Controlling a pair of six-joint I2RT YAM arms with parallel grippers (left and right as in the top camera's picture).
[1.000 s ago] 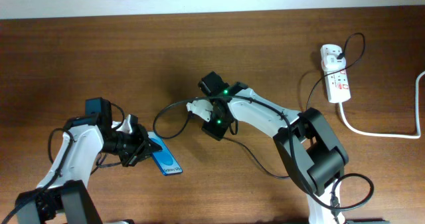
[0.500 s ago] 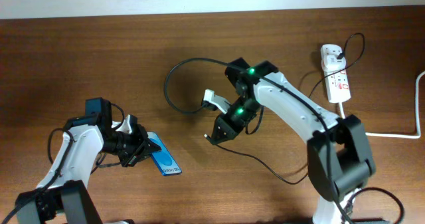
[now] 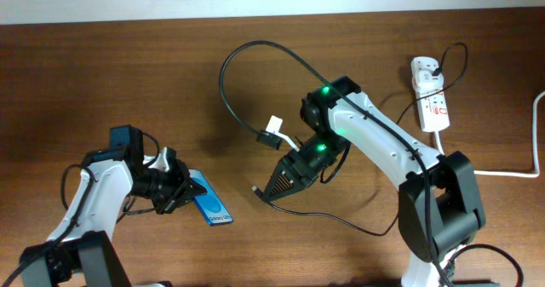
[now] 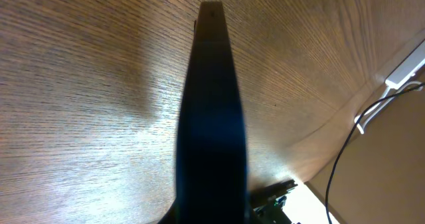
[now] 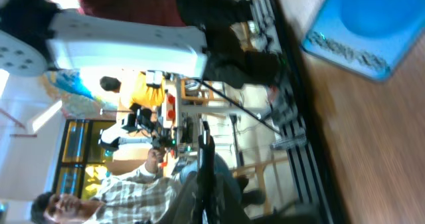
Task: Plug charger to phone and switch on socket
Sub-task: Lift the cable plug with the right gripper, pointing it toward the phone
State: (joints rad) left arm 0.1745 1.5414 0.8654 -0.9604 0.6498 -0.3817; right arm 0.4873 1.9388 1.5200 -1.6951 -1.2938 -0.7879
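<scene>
The phone (image 3: pixel 211 204), blue screen lit, is held at one end by my left gripper (image 3: pixel 177 191), which is shut on it. In the left wrist view the phone (image 4: pixel 211 117) runs edge-on as a dark bar away from the left gripper (image 4: pixel 211 214). My right gripper (image 3: pixel 269 187) is shut on the charger (image 3: pixel 255 189) near its connector tip, a short way right of the phone. The black cable loops up and back over the table (image 3: pixel 228 74) toward the socket (image 3: pixel 432 100) at the far right. In the right wrist view the charger tip (image 5: pixel 204 144) sticks out of the right gripper (image 5: pixel 207 181), with the phone (image 5: pixel 372 24) at the upper right.
A thick white cord (image 3: pixel 485 169) runs from the socket to the right edge. The charger's black plug (image 3: pixel 430 66) sits in the socket's far end. The right arm's own black wiring (image 3: pixel 341 219) arches up over it.
My right gripper has swung up and back, carrying the connector tip. The cable loop behind it has risen and widened. The left arm and phone have stayed put.
</scene>
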